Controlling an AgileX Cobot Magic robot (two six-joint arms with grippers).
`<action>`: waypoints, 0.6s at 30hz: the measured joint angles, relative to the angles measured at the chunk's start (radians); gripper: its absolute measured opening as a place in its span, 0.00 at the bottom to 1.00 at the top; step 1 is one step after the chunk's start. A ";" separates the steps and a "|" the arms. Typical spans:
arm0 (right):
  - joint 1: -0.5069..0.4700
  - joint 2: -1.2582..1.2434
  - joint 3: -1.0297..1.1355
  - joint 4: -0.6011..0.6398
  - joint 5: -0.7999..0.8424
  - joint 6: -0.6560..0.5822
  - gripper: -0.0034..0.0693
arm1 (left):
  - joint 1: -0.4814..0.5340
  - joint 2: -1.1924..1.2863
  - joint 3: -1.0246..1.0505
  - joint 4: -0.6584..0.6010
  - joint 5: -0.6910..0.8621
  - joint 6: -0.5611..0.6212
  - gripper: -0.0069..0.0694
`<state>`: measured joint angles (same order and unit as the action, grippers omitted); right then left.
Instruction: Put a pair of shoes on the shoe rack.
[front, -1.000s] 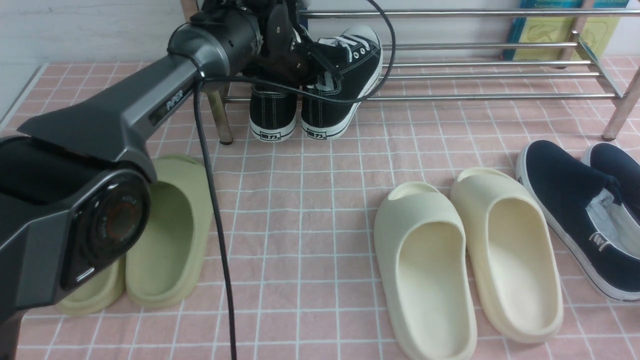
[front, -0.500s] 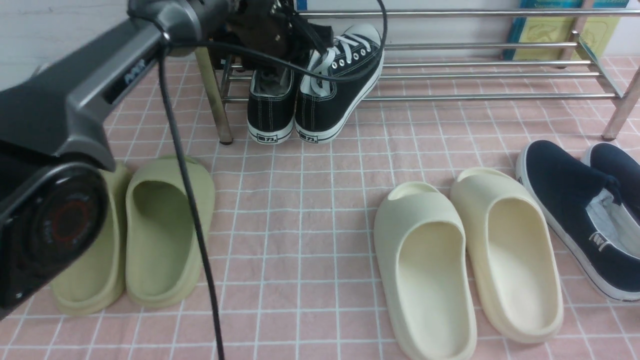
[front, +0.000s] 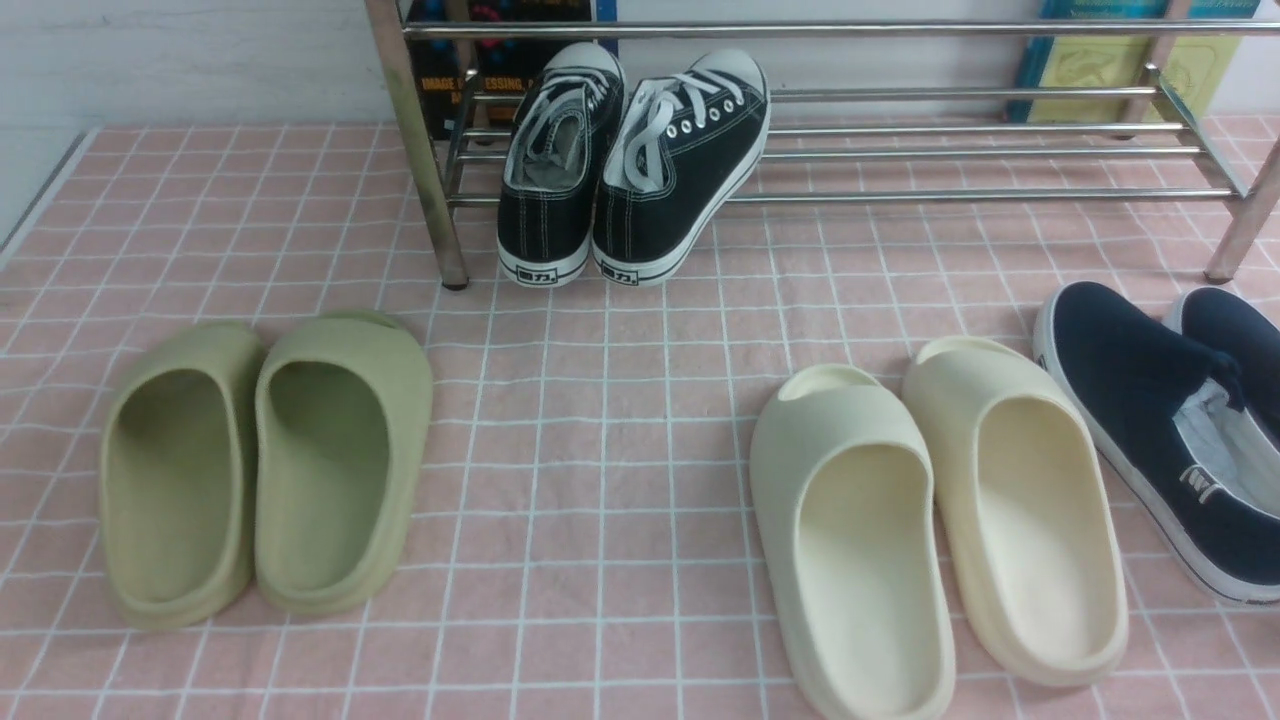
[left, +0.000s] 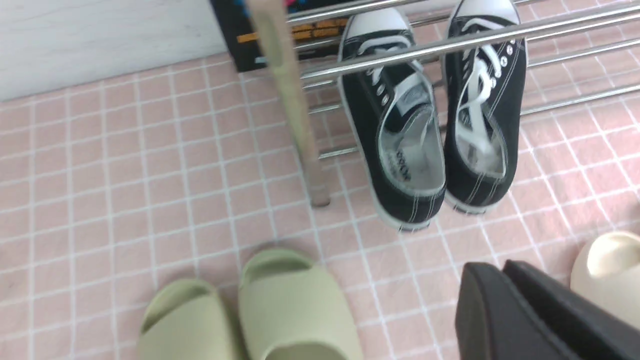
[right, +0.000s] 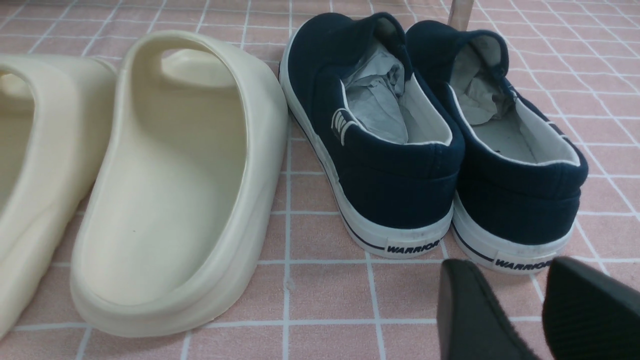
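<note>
Front view: sneakers (front: 632, 170) upper centre of frame, toes on rack (front: 980, 153) lower bars, heels on tabletop (front: 620, 420). Left jaws closed, empty; right jaws apart, empty, near navy shoes (right: 430, 170).

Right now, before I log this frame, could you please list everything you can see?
Sneakers: two, black with white laces, left end of the rack, toes on its lower bars, heels down at the cloth.
Shoe rack: one, silver metal, along the back.
Green slides: two, front left.
Cream slides: two, front right of centre.
Slip-on shoes: two, navy, far right.
Books: at least two, one dark, one teal and yellow, behind the rack.
Cloth: one, pink with a white grid, under everything.
Left gripper: black, shut, empty.
Right gripper: black, open, by the slip-on heels.
</note>
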<state>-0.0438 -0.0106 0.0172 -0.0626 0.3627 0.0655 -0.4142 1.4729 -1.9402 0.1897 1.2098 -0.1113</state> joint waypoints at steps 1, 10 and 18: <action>0.000 0.000 0.000 0.000 0.000 0.000 0.38 | 0.000 -0.035 0.049 0.000 -0.013 -0.002 0.10; 0.000 0.000 0.000 0.000 0.000 0.000 0.38 | 0.000 -0.381 0.560 -0.001 -0.203 -0.050 0.09; 0.000 0.000 0.000 0.000 0.000 0.000 0.38 | 0.000 -0.614 0.834 -0.037 -0.228 -0.056 0.09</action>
<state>-0.0438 -0.0106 0.0172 -0.0626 0.3627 0.0655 -0.4142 0.8593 -1.1058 0.1529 0.9817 -0.1670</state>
